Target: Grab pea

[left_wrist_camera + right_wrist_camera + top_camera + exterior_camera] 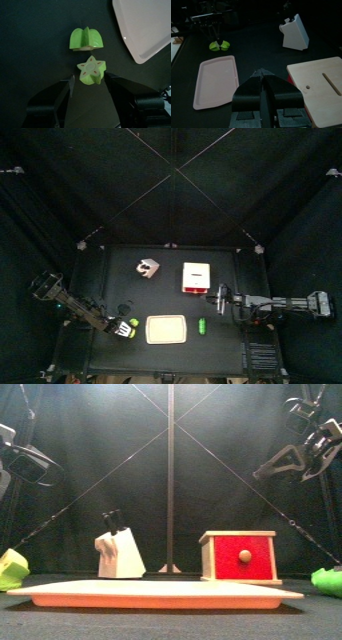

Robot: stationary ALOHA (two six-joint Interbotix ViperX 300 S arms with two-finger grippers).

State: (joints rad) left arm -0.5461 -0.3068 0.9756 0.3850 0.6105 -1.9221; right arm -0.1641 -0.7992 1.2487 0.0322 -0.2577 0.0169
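The small, narrow, bright green pea pod lies on the black table just beside the right edge of the flat tan square board, apart from it, with its long axis running front to back. It sits between that board and the right arm's side, so the right gripper is judged the nearer one: the pod lies forward of it and slightly towards the middle. The right wrist view does not show the pod at all.

Right gripper: jaws pressed together, holding nothing, raised well above the table, beside the red-fronted wooden box. It would need to part its jaws and descend.

Left gripper: low at the board's far side from the pod, jaws spread around a yellow-green star-shaped piece, not seen to press it; a second, rounder yellow-green piece lies just beyond. Neither is the pod.

A white knife block with black handles stands at the back, clear of any likely path.
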